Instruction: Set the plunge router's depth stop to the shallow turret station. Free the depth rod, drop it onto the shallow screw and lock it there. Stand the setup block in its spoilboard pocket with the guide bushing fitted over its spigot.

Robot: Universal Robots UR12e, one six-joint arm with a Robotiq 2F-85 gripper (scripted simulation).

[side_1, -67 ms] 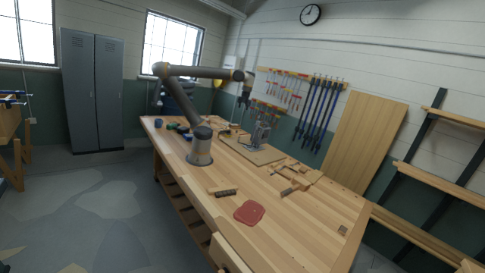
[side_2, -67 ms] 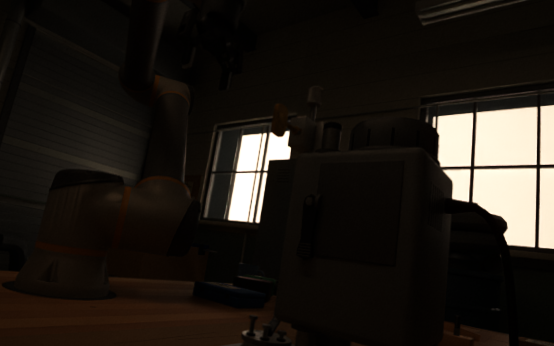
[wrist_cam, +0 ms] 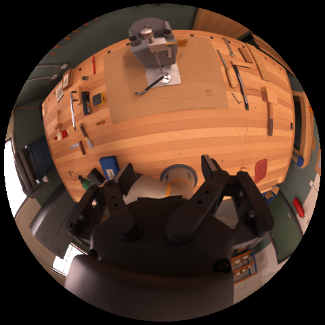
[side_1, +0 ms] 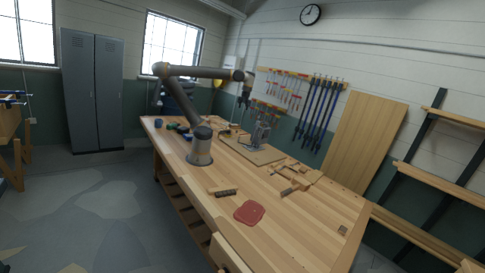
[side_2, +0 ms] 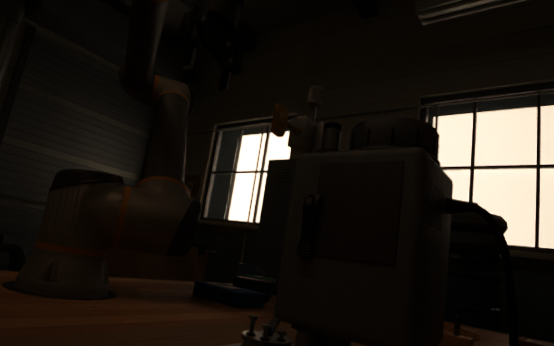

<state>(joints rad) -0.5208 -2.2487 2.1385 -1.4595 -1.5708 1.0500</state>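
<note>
The grey plunge router (side_1: 259, 134) (wrist_cam: 154, 45) stands on a thin spoilboard (side_1: 252, 149) (wrist_cam: 166, 78) at the bench's far side, its depth rod (wrist_cam: 156, 61) running down toward the turret on the base plate. My gripper (side_1: 243, 103) (wrist_cam: 166, 176) hangs open and empty, high above the bench and up-left of the router. A small square pocket (wrist_cam: 208, 92) shows in the spoilboard to the router's right. In the second side camera the router (side_2: 360, 235) is a dark bulk with small turret screws (side_2: 262, 331) at its foot. I cannot pick out the setup block or the guide bushing.
The arm's base (side_1: 199, 149) stands on the bench near its front edge. Hand tools lie scattered at both ends of the spoilboard, with a mallet (side_1: 297, 185) and a red pad (side_1: 249, 212) toward the near end. Clamps (side_1: 314, 110) hang on the wall behind.
</note>
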